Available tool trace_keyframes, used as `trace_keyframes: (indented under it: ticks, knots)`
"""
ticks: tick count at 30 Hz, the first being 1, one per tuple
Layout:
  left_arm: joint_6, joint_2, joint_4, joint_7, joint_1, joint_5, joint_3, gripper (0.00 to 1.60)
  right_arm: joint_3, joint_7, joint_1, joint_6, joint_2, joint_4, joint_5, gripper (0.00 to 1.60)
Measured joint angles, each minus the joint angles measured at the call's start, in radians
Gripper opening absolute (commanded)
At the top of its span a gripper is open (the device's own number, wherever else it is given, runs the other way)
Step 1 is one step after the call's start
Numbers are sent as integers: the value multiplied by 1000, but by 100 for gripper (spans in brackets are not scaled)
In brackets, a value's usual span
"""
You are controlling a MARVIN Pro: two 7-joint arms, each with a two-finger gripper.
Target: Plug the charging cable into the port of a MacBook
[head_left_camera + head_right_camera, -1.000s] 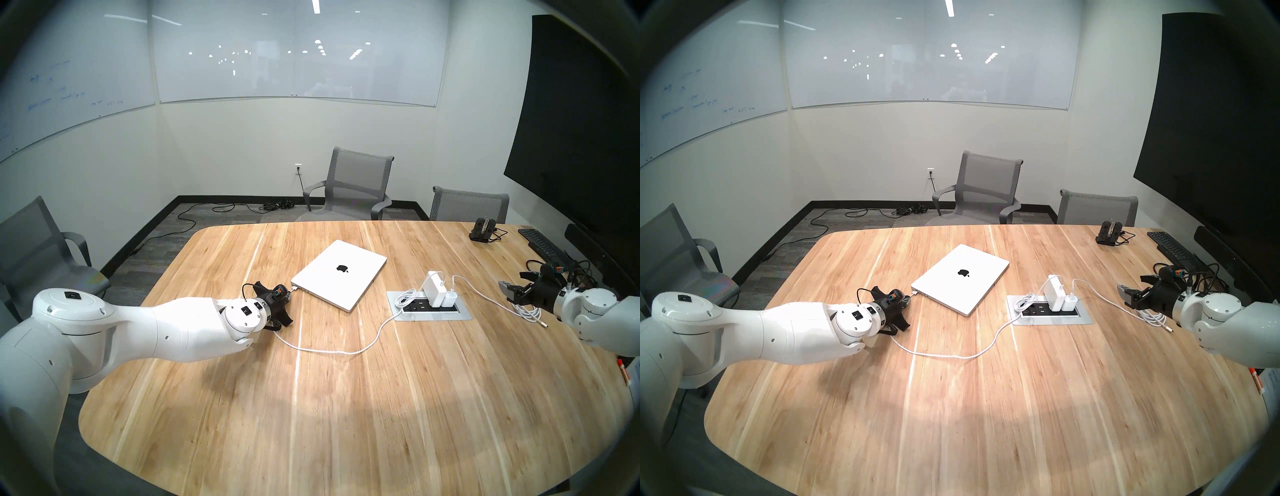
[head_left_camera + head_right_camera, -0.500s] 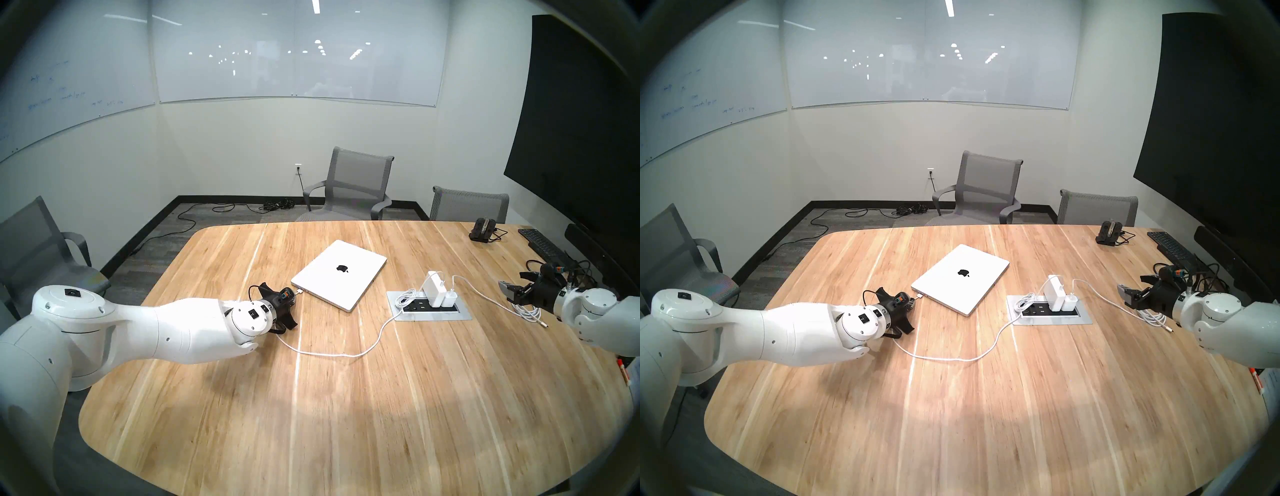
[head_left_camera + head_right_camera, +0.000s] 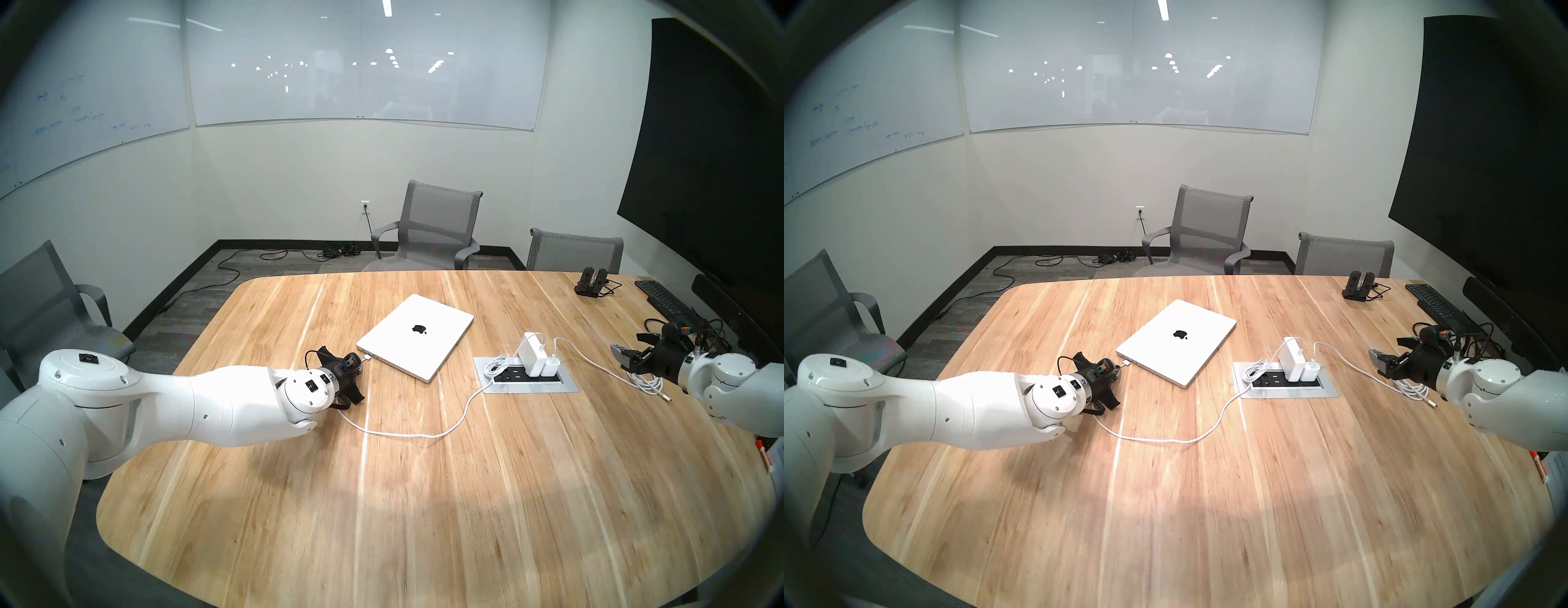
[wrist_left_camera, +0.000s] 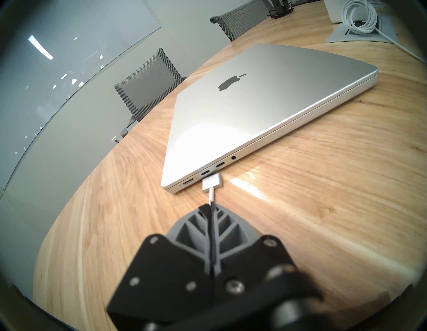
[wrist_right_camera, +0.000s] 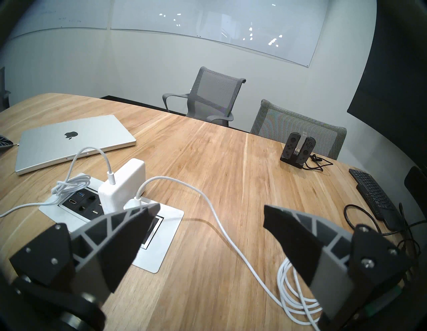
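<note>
Left gripper [image 4: 211, 209] pinching cable [image 4: 211, 196] behind its connector [image 4: 212, 183]: risk, connector sits right of port [image 4: 188, 181], likely seating in a neighbouring socket.

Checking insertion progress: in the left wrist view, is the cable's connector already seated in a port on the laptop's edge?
No: the connector lies on the table just short of the MacBook edge, held by its cable in the shut left claw.

My arms [image 3: 220, 403]: glossy white rounded shells, small black square tags, silver screws. My wrists: black housings, orange-blue connector, looping black cables. My fingers [image 5: 120, 228]: grey ribbed lattice, black tips, bolted black brackets.
</note>
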Motion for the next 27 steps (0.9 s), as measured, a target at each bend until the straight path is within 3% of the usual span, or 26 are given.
trace_keyframes:
  ticks: [12, 27]
  knots:
    - [-36, 12, -16, 45, 13, 15, 4, 0, 0, 0, 0, 0, 0, 0, 0, 160]
    - [-85, 2, 27, 13, 20, -12, 0, 0, 0, 0, 0, 0, 0, 0, 0, 160]
